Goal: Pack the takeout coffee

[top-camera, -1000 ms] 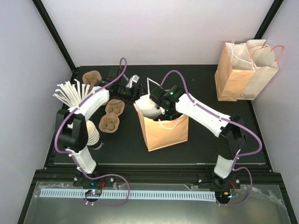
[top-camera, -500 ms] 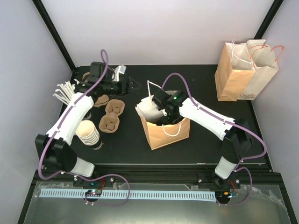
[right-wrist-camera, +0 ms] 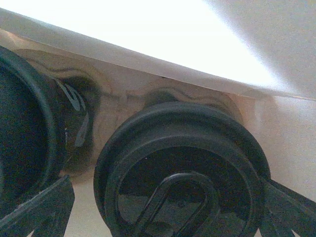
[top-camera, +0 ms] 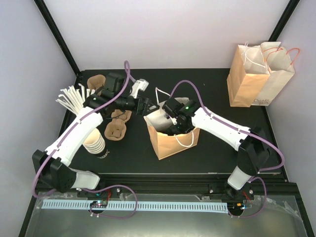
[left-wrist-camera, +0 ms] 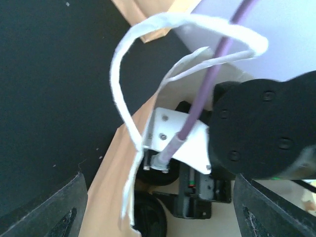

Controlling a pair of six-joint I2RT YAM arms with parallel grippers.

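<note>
Near edge of desk (top-camera: 207,153): stack of lidless paper cups (top-camera: 94,140) and spare pulp carriers (top-camera: 116,129), left of centre, not in play.

Mid desk: open brown paper bag (top-camera: 170,143), upright. Right hand (right-wrist-camera: 163,217) is down inside it, jaws wide, one finger either side of the takeout coffee (right-wrist-camera: 182,187), not clamped as far as the wrist view shows. The coffee sits low in the bag, black lid up, in what looks like a pulp tray (right-wrist-camera: 113,94), with a second black lid (right-wrist-camera: 22,143) just beside it.

Left hand (left-wrist-camera: 160,207) is at the bag's left rim, jaws wide. The white handle loop (left-wrist-camera: 123,98) hangs between them, not pinched.

Far right: two more paper bags (top-camera: 256,79), side by side.

Progress, judged: coffee is in the bag, so the main step looks done. Left: get the right hand out without snagging the handle or tipping the bag.
</note>
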